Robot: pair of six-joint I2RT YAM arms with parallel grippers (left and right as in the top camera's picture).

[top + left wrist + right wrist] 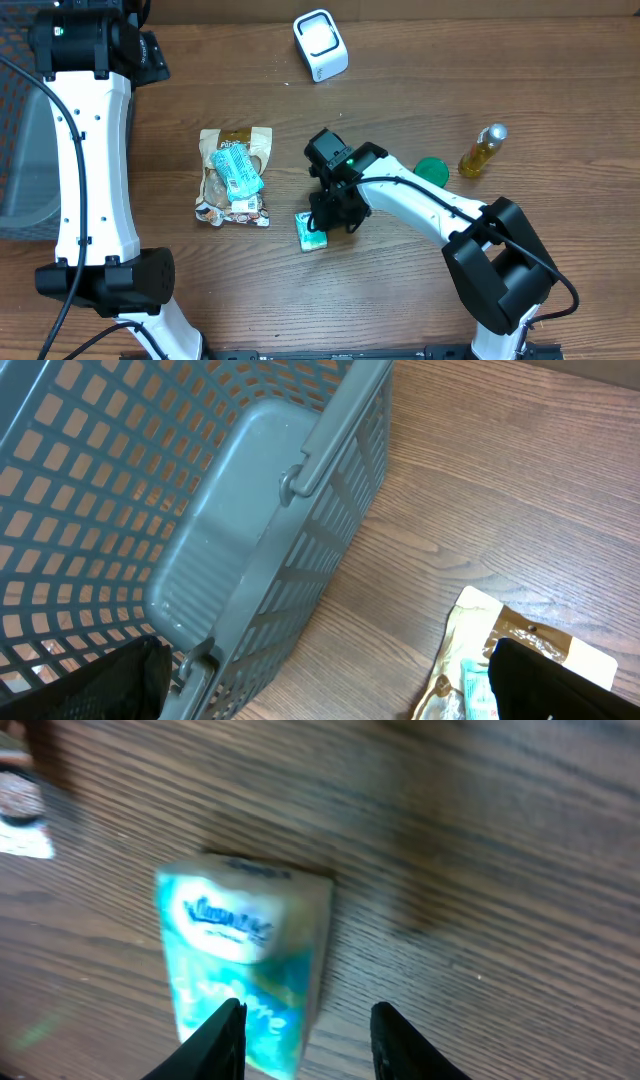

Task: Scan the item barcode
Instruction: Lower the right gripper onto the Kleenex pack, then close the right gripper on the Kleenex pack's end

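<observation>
Pick-up step: the right gripper (310,1040) hangs with jaws part-spread over the tissue pack (245,960), not pinching, and must centre then close, while the left gripper (330,685) idles, jaws wide.

I'm looking at a robot test bench laid out like a shop checkout. There's a wood-grain table (250,310), with my left arm (95,170) and right arm (430,205) rising from its near edge. A white barcode scanner (321,45) sits at the far side and a grey mesh basket (100,480) on the left. Groceries are spread about: snack pouch (235,176), tissue pack (245,965), bottle of yellow liquid (482,150), green lid (433,171).
</observation>
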